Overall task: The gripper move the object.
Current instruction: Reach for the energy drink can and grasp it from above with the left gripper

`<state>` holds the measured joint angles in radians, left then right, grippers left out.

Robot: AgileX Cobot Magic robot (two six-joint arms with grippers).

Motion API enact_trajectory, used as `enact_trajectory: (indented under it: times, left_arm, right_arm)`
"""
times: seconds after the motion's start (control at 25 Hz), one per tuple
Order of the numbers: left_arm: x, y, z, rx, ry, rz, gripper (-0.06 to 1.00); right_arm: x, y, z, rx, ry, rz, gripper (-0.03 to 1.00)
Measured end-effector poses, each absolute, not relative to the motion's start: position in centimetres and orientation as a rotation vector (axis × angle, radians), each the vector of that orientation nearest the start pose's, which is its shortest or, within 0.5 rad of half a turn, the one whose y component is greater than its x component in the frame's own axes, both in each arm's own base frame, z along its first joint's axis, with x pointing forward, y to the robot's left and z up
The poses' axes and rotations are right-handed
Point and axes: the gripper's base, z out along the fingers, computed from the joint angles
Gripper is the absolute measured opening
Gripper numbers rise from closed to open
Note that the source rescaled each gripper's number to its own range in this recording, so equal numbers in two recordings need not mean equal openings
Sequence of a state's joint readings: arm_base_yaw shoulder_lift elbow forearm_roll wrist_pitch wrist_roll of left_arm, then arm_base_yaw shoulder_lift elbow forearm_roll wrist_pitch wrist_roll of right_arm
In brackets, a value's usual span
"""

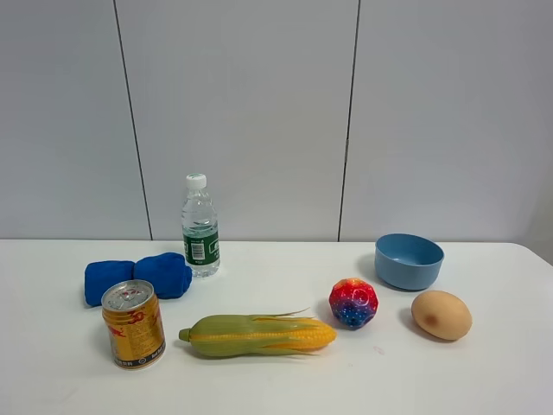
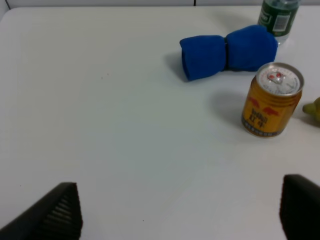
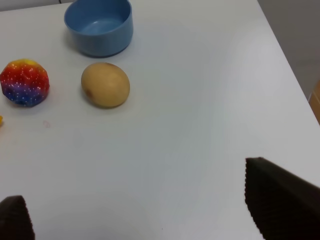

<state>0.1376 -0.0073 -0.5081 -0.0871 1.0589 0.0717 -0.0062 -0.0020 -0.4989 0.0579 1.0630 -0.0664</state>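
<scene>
The gold can [image 1: 134, 335] with red markings and a silver pull-tab top stands upright at the front left of the white table [image 1: 449, 380]. It also shows in the left wrist view [image 2: 271, 100]. My left gripper [image 2: 177, 212] is open and empty, well short of the can, with bare table between its fingers. My right gripper [image 3: 150, 215] is open and empty over the right part of the table. Neither gripper shows in the exterior high view.
A blue cloth roll [image 1: 136, 277] lies behind the can, and a clear water bottle [image 1: 200, 226] stands behind that. A corn cob [image 1: 257, 335] lies right of the can. A multicoloured ball [image 1: 353, 303], a tan egg-shaped object [image 1: 441, 315] and a blue bowl [image 1: 409, 260] sit at the right.
</scene>
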Motion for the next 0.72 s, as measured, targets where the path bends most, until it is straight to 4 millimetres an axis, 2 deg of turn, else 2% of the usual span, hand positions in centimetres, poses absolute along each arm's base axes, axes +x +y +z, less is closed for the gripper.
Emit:
enact_trajectory:
  times: [0.72]
  left_arm:
    - [-0.61, -0.78, 27.99, -0.062, 2.023, 0.028, 0.62]
  right_arm:
    - [-0.52, 0.46, 27.69, -0.064, 2.043, 0.024, 1.0]
